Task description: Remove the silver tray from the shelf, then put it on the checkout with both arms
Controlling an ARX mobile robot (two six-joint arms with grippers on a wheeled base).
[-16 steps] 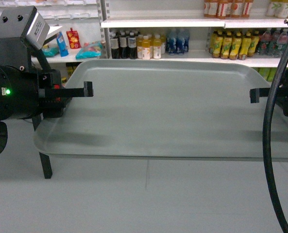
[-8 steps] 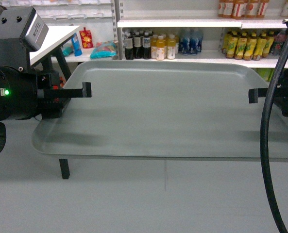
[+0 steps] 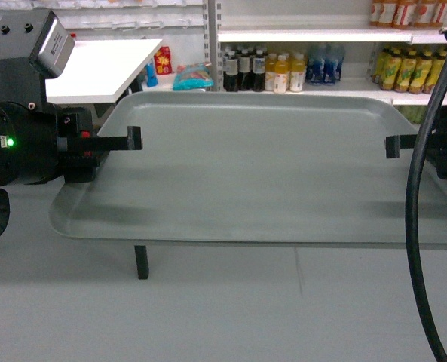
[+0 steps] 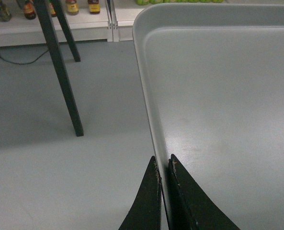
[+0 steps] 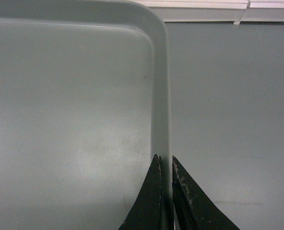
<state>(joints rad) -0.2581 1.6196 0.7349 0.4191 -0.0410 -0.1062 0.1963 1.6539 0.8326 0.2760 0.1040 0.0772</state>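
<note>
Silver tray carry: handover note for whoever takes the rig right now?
Left gripper: shut on the left rim of the silver tray.
Right gripper: shut on the tray's right rim.
Tray: off the shelf, held roughly level in the air between both arms, with floor beneath it, nothing on it.
Checkout: white tabletop ahead and to the left, beyond the tray's far left corner. The tray is not over it yet.
Done: pick-up from the shelf.
Left: bring the tray over the checkout, lower it flat, open both grippers together.
</note>
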